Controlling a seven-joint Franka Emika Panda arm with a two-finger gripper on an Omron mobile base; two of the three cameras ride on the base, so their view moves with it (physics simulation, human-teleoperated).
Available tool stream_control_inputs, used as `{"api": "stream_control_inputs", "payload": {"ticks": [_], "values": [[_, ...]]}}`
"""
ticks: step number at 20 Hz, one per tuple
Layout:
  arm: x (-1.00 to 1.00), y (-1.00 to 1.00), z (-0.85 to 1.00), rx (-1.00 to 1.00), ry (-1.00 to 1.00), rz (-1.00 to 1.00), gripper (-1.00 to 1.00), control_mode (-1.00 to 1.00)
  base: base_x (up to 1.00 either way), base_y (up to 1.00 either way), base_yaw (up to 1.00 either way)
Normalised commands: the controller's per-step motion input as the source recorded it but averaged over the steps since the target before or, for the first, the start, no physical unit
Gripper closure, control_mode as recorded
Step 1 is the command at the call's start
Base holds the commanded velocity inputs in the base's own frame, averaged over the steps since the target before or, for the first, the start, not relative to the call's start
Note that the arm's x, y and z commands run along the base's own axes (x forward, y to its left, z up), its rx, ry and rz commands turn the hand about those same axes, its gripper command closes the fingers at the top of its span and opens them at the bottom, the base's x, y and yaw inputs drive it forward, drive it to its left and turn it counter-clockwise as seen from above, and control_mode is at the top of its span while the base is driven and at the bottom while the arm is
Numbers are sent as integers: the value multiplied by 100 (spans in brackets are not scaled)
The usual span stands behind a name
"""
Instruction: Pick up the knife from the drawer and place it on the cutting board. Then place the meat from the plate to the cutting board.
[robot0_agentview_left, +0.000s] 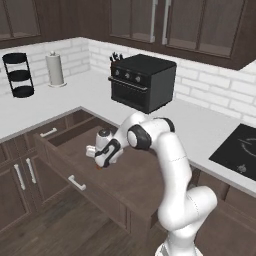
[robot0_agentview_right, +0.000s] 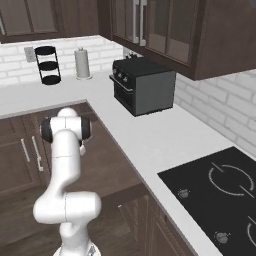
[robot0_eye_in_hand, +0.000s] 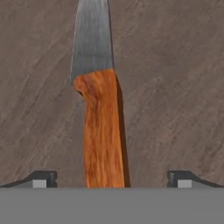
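Observation:
The drawer (robot0_agentview_left: 100, 192) stands pulled out below the white counter, its dark wood floor bare around the knife. The knife (robot0_eye_in_hand: 103, 131) lies flat on that floor, its orange-brown handle toward the hand and its silver blade pointing away. My gripper (robot0_eye_in_hand: 111, 180) is down inside the drawer (robot0_agentview_right: 117, 165), open, with one fingertip on each side of the handle's end and a wide gap to both. In the left base view the gripper (robot0_agentview_left: 102, 162) hangs low over the drawer floor with a speck of orange below it. The cutting board, the meat and the plate are out of view.
A black toaster oven (robot0_agentview_left: 142, 82) stands on the counter behind the drawer, with a knife block (robot0_agentview_left: 116, 56) behind it. A paper towel roll (robot0_agentview_left: 55, 70) and a black tiered rack (robot0_agentview_left: 19, 75) stand far left. A black cooktop (robot0_agentview_left: 240, 150) lies at the right.

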Motion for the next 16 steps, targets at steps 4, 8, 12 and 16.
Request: {"api": "stream_control_inputs", "payload": {"ticks": [4,8,12,16], "values": [[13,0,-36,0,1,0,-100,-100,0,0,0],[5,0,-36,0,5,0,-100,-100,0,0,0],[4,0,-28,0,7,0,100,-100,0,0,0],[-2,0,-8,0,3,0,100,-100,0,0,0]]}}
